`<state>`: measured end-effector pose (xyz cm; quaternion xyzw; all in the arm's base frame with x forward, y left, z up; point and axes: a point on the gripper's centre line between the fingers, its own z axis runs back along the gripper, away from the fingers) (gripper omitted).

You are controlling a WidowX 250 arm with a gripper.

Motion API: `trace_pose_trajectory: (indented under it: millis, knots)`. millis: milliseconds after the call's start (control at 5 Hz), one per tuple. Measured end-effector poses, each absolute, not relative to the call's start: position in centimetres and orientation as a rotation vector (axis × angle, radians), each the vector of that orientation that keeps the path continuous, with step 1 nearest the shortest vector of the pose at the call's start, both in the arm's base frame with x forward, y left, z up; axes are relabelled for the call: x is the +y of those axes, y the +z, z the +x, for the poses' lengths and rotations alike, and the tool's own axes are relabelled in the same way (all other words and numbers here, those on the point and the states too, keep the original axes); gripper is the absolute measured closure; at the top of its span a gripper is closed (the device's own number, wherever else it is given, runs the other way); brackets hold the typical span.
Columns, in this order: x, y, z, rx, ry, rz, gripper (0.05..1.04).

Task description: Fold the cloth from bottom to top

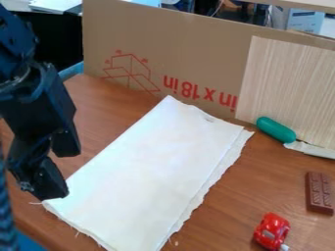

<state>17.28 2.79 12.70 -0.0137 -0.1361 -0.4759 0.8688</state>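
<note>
The white cloth [154, 169] lies centrally on the wooden table [229, 206], layered along its four-o'clock edge, its bottom-to-top fold apparently left to do, the black gripper [62, 170] at eight o'clock, fingers apart.

The black robot arm [14, 54] is cut off by the picture's left edge, and its black two-finger hand [62, 171] hides part of the bench [105, 105] toward its left edge and a bit of the white cloth's [154, 166] rim. The cloth's nearest end runs out of the picture at the bottom, as does the bench's near edge; the cloth's under layer is mostly covered by the upper. Toward the bench's far right corner, the pale wood-grain board [288, 88] hides part of the tan cardboard sheet [196, 44] and its red print, and a flat white object [313, 149] is cut off. Beyond the far edge, the background clutter is too blurred to name.
</note>
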Motion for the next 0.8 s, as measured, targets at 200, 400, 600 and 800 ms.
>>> trace_pose_trajectory:
  millis: [200, 400, 600, 800]
  knots:
    - [2.7, 12.3, 17.1, -0.279, -0.995, -0.035, 0.085]
    - [2.0, 11.3, 17.1, -0.306, -1.057, 0.022, 0.085]
    - [1.6, 10.1, 17.2, -0.335, -1.113, 0.097, 0.085]
    - [1.2, 8.7, 17.5, -0.37, -1.178, 0.183, 0.085]
